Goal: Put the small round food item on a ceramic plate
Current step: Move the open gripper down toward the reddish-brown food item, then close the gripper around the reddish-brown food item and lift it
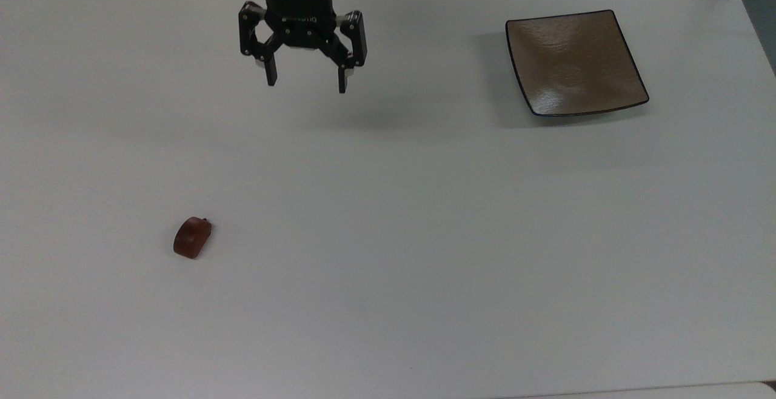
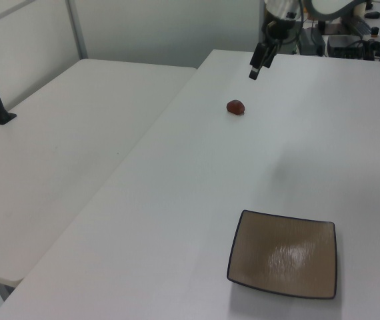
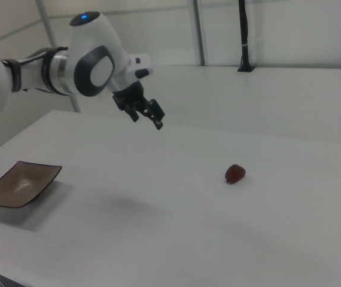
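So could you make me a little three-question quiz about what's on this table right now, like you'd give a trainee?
1. True or false: the small round food item already lies on the ceramic plate.
2. Multiple choice: the pincer is A) open and holding nothing, B) shut on the food item, C) resting on the plate.
3. Fill in: in the top view, the food item lies toward the ____ side of the white table, the plate toward the other.

Key: 1 false, since the item sits on the bare table far from the plate. 2 A, since it hangs above the table with its fingers spread. 3 left.
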You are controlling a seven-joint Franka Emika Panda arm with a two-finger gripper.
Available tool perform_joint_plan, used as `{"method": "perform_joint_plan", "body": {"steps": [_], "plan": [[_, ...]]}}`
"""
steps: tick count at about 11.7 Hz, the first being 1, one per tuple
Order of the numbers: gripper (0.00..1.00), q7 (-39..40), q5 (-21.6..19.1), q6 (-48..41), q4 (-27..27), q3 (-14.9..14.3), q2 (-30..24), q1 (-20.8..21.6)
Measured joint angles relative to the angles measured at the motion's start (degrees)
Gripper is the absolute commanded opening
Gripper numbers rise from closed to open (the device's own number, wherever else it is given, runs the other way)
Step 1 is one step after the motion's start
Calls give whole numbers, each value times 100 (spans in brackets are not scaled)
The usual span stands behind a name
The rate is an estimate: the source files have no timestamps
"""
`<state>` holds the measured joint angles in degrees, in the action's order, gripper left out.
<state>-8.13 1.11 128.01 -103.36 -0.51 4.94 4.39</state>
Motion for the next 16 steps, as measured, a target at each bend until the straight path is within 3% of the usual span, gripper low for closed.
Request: {"method": "perform_joint_plan", "body": {"steps": [2, 6, 12, 16], "plan": [[100, -17, 130, 696, 54, -6, 317, -190], [100, -277, 591, 1073, 508, -19, 1041, -528], [100, -1602, 1445, 1799, 1158, -21, 2287, -863], [100, -2166, 2083, 1815, 1752, -22, 3087, -982]]}}
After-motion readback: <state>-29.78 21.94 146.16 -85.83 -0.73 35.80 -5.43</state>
